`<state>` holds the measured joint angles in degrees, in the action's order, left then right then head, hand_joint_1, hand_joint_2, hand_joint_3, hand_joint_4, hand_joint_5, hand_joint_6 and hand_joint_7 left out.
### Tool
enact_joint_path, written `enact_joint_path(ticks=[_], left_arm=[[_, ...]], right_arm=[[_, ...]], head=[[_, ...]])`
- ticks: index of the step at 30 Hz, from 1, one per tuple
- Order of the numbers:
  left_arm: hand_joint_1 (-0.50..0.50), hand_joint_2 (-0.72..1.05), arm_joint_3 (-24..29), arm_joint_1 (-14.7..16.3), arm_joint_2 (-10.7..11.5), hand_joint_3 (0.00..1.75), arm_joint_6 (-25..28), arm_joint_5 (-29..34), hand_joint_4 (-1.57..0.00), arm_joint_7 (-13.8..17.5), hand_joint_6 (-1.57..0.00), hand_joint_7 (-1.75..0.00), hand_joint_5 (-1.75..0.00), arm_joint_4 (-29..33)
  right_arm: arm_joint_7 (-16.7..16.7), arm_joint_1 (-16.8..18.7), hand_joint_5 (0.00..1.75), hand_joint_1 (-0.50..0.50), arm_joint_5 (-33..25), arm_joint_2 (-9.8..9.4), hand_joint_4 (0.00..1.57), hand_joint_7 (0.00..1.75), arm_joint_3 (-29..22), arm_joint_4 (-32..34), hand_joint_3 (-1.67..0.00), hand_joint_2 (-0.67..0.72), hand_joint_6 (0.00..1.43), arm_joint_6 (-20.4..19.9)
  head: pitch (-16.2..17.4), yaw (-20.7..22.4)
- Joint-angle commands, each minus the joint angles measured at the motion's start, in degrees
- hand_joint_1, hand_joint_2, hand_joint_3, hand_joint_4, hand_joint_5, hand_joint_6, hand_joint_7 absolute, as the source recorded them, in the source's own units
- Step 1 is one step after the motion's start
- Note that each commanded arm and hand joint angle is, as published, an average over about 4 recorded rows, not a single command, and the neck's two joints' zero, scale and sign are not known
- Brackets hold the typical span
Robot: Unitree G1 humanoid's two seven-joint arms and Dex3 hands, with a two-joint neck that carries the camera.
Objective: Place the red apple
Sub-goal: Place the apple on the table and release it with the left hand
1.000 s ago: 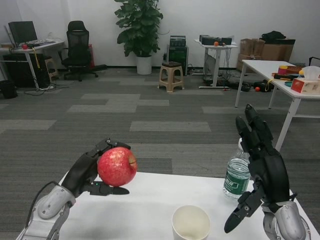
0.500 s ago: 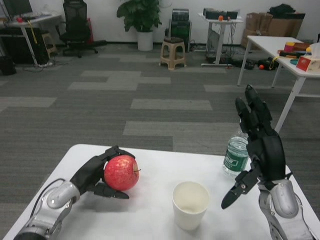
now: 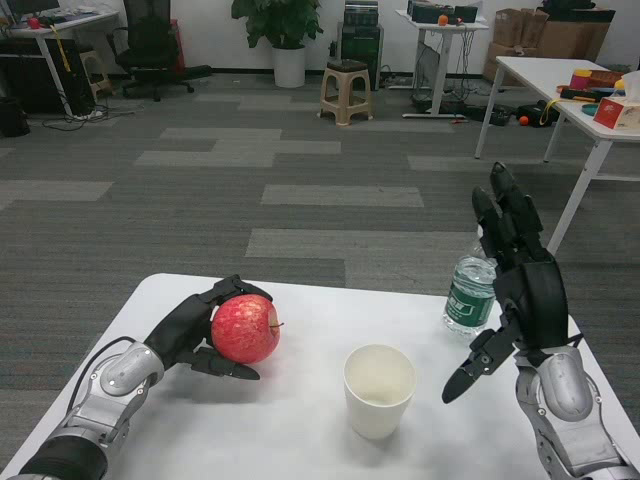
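While apple (image 3: 243, 329) held, cup (image 3: 379, 388) beside (bottle (image 3: 469, 295) beyond)

You are working in an open-plan office or lab space, not a home. The floor (image 3: 200, 200) is laid in grey carpet tiles of mixed shades across a wide room. At the far left you see a desk (image 3: 55, 22) beside a black swivel chair (image 3: 150, 40), with cables trailing on the floor below. Against the back wall stand a large potted plant (image 3: 283, 30), a plastic stool (image 3: 345, 90) and a small stand carrying electronic equipment (image 3: 440, 15). Cardboard boxes (image 3: 535, 35) are stacked at the far right. A second white table (image 3: 545, 80) at the right holds assorted small coloured items. The white table (image 3: 300, 430) in front of you is the workstation.
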<state>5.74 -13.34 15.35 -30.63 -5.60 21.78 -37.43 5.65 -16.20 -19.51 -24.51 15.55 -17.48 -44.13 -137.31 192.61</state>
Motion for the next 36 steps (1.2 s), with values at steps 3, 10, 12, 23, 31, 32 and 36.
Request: enact_joint_path(ticks=[3, 10, 12, 23, 31, 32, 36], left_arm=[[-0.44, 1.05, -0.73, 1.65, 0.47, 0.04, 1.81, -2.14, -0.72, 0.64, -0.98, -1.17, -1.75, -2.69], [-0.43, 1.05, -0.73, 1.45, 0.47, 0.09, 1.92, -2.29, -0.24, 1.34, -0.69, -1.05, -1.75, -3.52], [-0.43, 1.05, -0.73, 1.34, 0.47, 0.09, 1.96, -2.31, -0.16, 1.6, -0.62, -1.05, -1.75, -3.92], [-0.43, 1.05, -0.47, 1.25, 0.56, 0.17, 2.11, -3.24, 0.0, 2.75, -0.71, -0.91, -1.75, -4.58], [-0.43, 1.05, 0.06, 1.03, 0.91, 0.26, 2.47, -7.67, 0.0, 3.58, -0.86, -0.91, -1.75, -4.49], [-0.44, 1.05, 0.08, 1.01, 0.95, 0.31, 2.55, -8.18, 0.0, 3.71, -0.88, -0.89, -1.75, -4.49], [-0.44, 1.05, 0.15, 0.94, 1.06, 0.35, 2.86, -9.67, 0.0, 4.09, -0.86, -0.82, -1.75, -4.49]], right_arm=[[0.07, -0.55, 0.0, 0.12, -0.44, 0.17, 0.0, 0.07, 0.27, -0.72, 0.0, 0.68, 0.0, 0.1], [0.07, -0.83, 0.0, 0.12, -0.53, 0.17, 0.0, 0.07, 0.45, -1.24, 0.0, 0.71, 0.0, 0.1], [0.07, -0.88, 0.0, 0.12, -0.53, 0.17, 0.0, 0.07, 0.45, -1.42, 0.0, 0.68, 0.0, 0.1], [0.07, -1.07, 0.0, 0.12, -0.53, 0.17, 0.0, 0.07, 0.45, -2.08, 0.0, 0.72, 0.0, 0.1], [0.07, -1.34, 0.0, 0.12, -0.53, 0.21, 0.0, 0.07, 0.49, -2.43, 0.0, 0.72, 0.0, 0.1], [0.07, -1.36, 0.0, 0.12, -0.53, 0.23, 0.0, 0.07, 0.51, -2.45, 0.0, 0.72, 0.0, 0.1], [0.07, -1.45, 0.0, 0.12, -0.53, 0.26, 0.0, 0.07, 0.54, -2.54, 0.0, 0.72, 0.0, 0.1]], head=[[0.18, 0.01], [0.14, 0.11], [0.06, 0.1], [0.08, 0.12], [0.07, 0.03], [0.07, 0.04], [0.05, 0.1]])
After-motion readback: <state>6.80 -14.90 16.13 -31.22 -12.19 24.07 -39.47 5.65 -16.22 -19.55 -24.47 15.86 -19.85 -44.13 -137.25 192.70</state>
